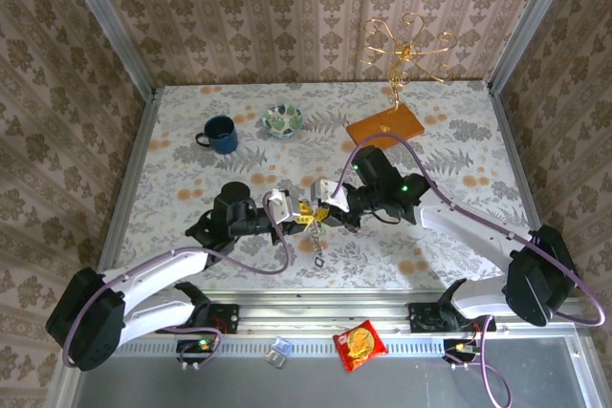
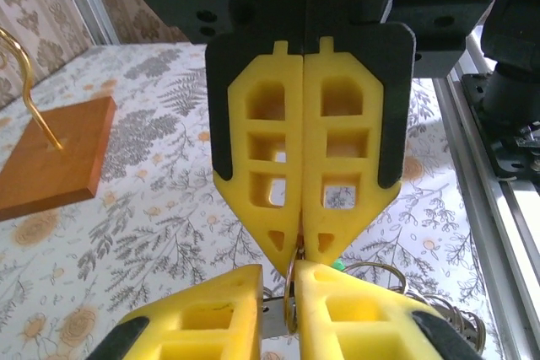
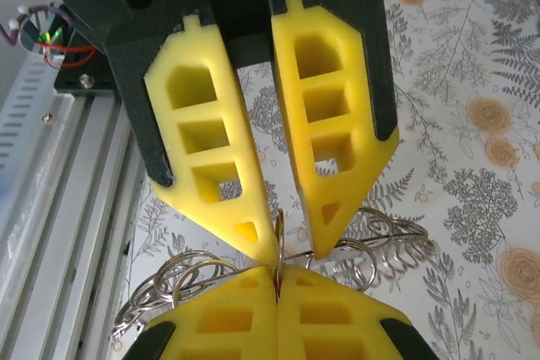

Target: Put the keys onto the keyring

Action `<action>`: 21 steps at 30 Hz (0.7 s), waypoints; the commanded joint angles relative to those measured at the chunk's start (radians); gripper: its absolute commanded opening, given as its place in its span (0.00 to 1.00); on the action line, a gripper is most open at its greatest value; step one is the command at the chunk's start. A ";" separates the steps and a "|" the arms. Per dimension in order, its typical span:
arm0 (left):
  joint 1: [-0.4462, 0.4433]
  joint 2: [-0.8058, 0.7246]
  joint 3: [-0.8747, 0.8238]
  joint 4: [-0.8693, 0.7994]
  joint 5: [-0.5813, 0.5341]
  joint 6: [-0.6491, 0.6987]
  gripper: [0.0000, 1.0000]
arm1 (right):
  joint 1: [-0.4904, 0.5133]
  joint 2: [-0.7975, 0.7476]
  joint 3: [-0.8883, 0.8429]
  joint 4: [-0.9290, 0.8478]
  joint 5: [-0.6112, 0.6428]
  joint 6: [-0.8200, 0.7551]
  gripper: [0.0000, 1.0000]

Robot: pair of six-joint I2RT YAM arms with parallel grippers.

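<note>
Left end effector (image 2: 278, 286) is closest in its own wrist view. Its yellow fingers sit a narrow gap apart with the keyring (image 2: 289, 301) standing upright in that gap, against the finger on the picture's right. There's some grey metal lower in the gap that I can't identify, and I can't tell whether it's actually clamping anything. Right end effector (image 2: 300, 252) faces it tip to tip, fingers fully together, keyring wire pinched in the seam at the tips. Right wrist view agrees: the ring runs straight into the closed seam. Key (image 2: 337, 265): only the bright green head peeks out, just beside the right end effector's tip and above the left one's finger. Blade is hidden, so can't tell if it's on the keyring. Bunch of loose split rings (image 3: 181, 282) sits around the pinch point, loops showing on both sides over the surface (image 1: 172, 174). Top view: both end effectors meet mid-surface, slightly toward the near edge, and a short chain (image 1: 316, 246) trails from the junction toward that edge. Well apart, toward the far side: blue mug (image 1: 220, 134), small patterned bowl (image 1: 283, 120) just right of it, gold wire stand (image 1: 406, 45) on a wooden base (image 1: 385, 126). Red snack packet (image 1: 359, 344) lies on the metal rail (image 1: 316, 327) between the arm bases.
</note>
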 commanded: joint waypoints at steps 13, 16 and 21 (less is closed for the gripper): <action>0.010 -0.025 0.011 0.002 0.046 0.028 0.00 | -0.067 -0.128 -0.073 0.090 -0.019 0.130 0.37; 0.012 -0.029 -0.026 0.108 0.056 -0.018 0.00 | -0.077 -0.149 -0.126 0.134 -0.039 0.175 0.37; 0.013 -0.023 -0.067 0.209 0.060 -0.055 0.00 | -0.074 -0.142 -0.167 0.208 -0.080 0.242 0.36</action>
